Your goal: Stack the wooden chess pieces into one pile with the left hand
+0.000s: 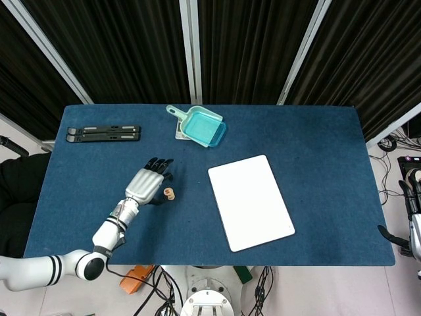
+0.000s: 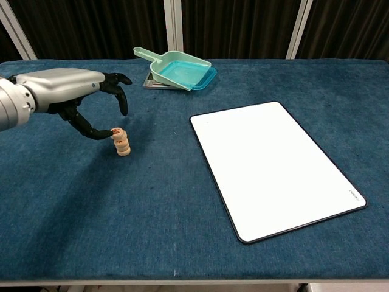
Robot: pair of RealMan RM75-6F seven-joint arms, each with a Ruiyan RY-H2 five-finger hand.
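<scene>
One pile of wooden chess pieces (image 2: 123,141) stands on the left of the blue table (image 2: 182,201), the left hand (image 2: 67,91) just beside it, fingers spread and holding nothing, apparently letting go so the pile stays upright.

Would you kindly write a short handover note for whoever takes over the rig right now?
Left hand: fingers apart, one fingertip at or very near the top piece of the pile; whether it touches is unclear.
Right hand: off the table, at the right edge of the view.
Wooden chess pieces: standing as one upright pile on the blue table, left of the white board.
Done: no loose pieces visible, so stacking looks complete.
Left: draw the left hand away without knocking the pile.
</scene>
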